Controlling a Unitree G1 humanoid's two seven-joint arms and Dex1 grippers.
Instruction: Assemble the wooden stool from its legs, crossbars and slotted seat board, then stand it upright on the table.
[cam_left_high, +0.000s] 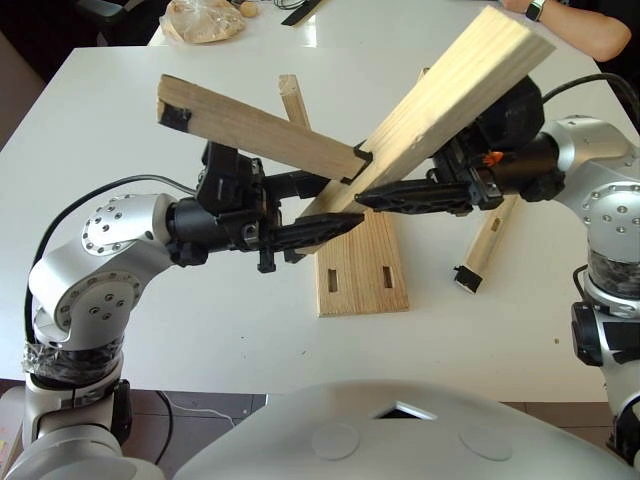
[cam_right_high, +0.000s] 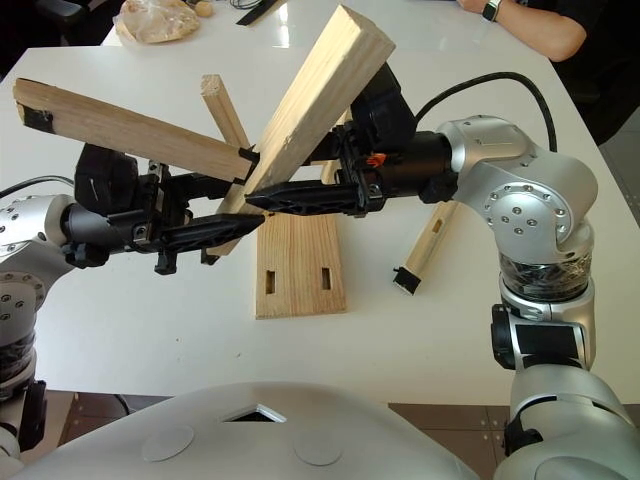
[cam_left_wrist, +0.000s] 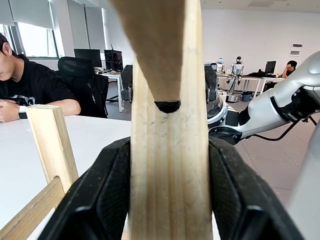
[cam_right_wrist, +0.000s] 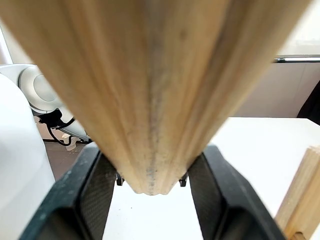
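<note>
Above the seat board (cam_left_high: 362, 278), left gripper (cam_left_high: 348, 221) and right gripper (cam_left_high: 364, 199) pinch the same leg — a crossbar fitted in it.

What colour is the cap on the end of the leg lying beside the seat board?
Black cap, clearest in the right eye view.
</note>
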